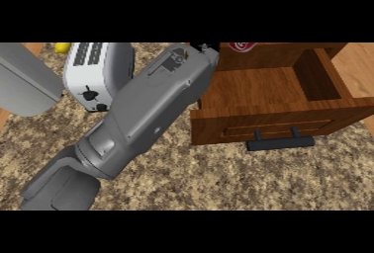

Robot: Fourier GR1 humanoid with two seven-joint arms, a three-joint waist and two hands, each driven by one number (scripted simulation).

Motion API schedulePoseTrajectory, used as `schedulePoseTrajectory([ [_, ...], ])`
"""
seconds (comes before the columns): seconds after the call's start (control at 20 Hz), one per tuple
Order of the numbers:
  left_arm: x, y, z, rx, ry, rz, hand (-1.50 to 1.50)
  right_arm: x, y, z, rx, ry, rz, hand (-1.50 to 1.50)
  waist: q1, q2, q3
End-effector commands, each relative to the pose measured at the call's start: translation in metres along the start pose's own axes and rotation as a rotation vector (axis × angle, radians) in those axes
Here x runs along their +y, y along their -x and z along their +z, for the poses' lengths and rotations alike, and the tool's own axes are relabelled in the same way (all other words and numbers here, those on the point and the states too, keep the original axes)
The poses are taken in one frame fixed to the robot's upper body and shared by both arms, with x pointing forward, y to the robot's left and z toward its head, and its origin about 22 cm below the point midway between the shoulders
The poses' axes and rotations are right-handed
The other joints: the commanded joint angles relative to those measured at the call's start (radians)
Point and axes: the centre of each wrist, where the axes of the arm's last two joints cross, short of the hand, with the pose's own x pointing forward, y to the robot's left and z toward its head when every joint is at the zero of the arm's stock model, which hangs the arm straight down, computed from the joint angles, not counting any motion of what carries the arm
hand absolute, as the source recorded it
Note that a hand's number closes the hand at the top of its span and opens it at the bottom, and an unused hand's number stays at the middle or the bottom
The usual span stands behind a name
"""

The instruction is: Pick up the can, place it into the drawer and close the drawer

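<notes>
Can (242,47) shows at far edge of open drawer (281,128); hand state can't tell, forearm (150,108) hides it. Risk: forearm snags drawer wall.

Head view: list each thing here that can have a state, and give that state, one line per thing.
Drawer: pulled open, its handle towards the viewer.
Can: only a red and white part shows at the drawer's far end; in or out, cannot tell.
Toaster: standing, slots facing up.
Right hand: mostly hidden past its forearm, close to the can.
</notes>
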Motion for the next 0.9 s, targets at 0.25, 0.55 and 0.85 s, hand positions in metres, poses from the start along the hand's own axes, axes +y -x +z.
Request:
schedulePoseTrajectory([
  [0.25,0.008,0.031,0.000,-0.001,-0.043,-0.079,-1.50,0.012,0.000,-0.005,0.002,-0.003,-0.003,-1.50,-0.003,0.005,0.000],
  [0.55,0.005,0.024,-0.004,0.021,-0.121,-0.096,-1.50,0.002,-0.003,-0.005,-0.005,-0.029,0.006,-1.50,-0.024,0.007,0.001],
  [0.85,0.002,0.031,0.002,0.024,-0.109,-0.073,-1.50,0.003,-0.006,-0.025,0.003,-0.033,0.000,-1.50,-0.017,0.009,0.000],
])
